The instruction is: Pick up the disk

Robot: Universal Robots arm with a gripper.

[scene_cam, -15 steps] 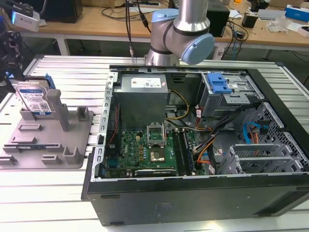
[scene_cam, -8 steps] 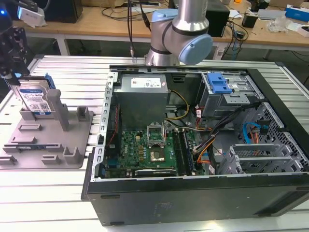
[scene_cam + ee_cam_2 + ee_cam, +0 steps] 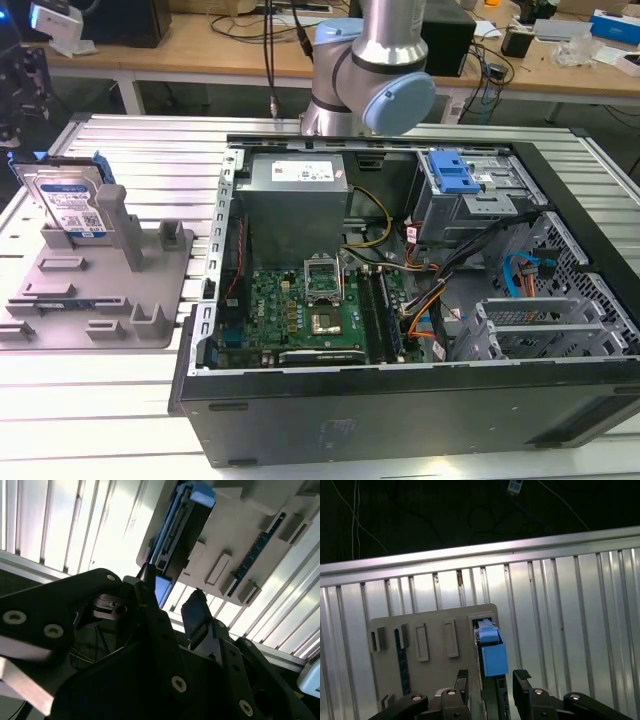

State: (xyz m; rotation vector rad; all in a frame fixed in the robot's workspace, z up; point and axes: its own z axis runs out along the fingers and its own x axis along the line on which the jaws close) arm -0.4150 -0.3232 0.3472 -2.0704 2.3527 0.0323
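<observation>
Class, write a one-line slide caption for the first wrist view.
Open gripper hovers above the disk, which stands on edge in a grey fixture.

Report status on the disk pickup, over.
Gripper open, lined up over the disk, clear of it. Disk tilted on edge in the grey fixture. Nothing between jaws and disk.

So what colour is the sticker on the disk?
The sticker on the disk is white and blue. The exterior view shows it best.
</observation>
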